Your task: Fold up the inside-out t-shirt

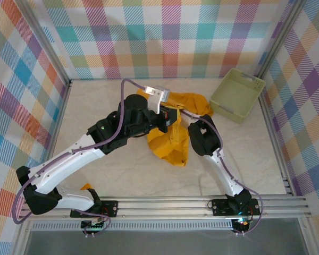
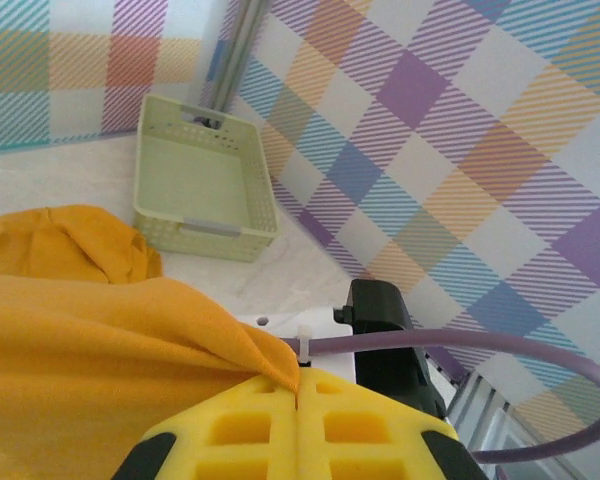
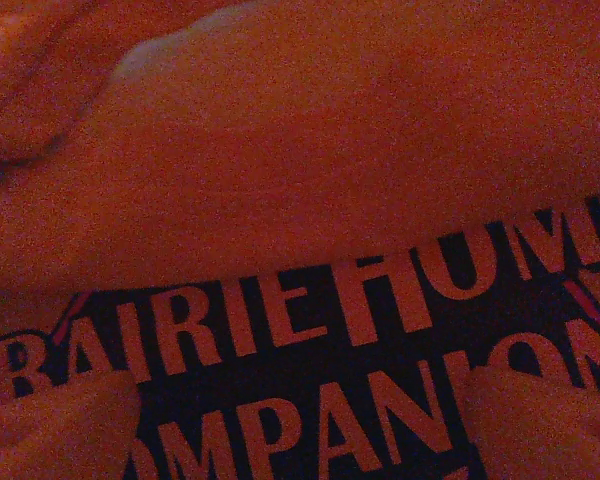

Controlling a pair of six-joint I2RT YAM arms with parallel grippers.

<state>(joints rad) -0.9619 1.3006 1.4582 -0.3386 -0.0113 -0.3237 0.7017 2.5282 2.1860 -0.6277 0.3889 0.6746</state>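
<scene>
The t-shirt (image 1: 169, 146) is soft matt cloth; the basket (image 1: 235, 93) is smooth perforated plastic.

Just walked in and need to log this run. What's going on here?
Two robot arms are working on a mustard-orange t-shirt, which lies bunched in the middle of the table, not yet folded. The left pincer is shut on a fold of the fabric. The right pincer is pressed close against the cloth, pads apart, over some printed lettering. A pale green basket sits at the far right.
</scene>
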